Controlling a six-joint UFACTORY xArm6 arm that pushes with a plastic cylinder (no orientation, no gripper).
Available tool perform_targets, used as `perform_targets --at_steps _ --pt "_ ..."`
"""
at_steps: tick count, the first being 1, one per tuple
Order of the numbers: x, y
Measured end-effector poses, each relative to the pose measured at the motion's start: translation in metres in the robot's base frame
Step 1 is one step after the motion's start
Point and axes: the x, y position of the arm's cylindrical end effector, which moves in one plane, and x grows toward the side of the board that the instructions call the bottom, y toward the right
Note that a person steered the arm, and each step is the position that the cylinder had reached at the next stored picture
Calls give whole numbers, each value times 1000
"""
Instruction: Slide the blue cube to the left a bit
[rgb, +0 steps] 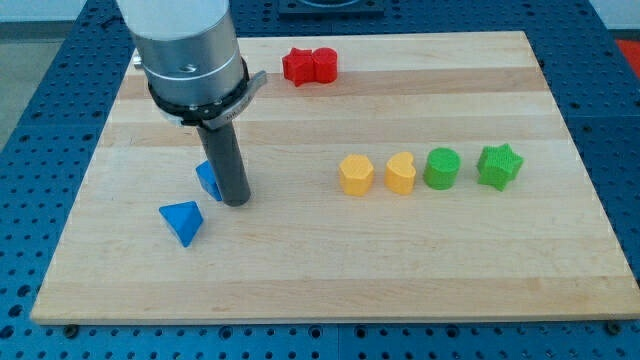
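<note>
The blue cube (208, 179) lies on the wooden board (330, 270) at the view's left, partly hidden behind my rod. My tip (236, 202) rests on the board against the cube's right side. A blue triangular block (183, 221) lies just below and left of the cube, apart from it.
A red star and a red round block (309, 66) sit side by side near the board's top edge. To the view's right stand in a row a yellow hexagon (356, 174), a yellow heart (401, 173), a green cylinder (442, 168) and a green star (499, 166).
</note>
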Motion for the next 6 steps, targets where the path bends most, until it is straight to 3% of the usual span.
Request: perform_targets --at_steps 2,6 --pt "-17 29" --pt "-23 -23"
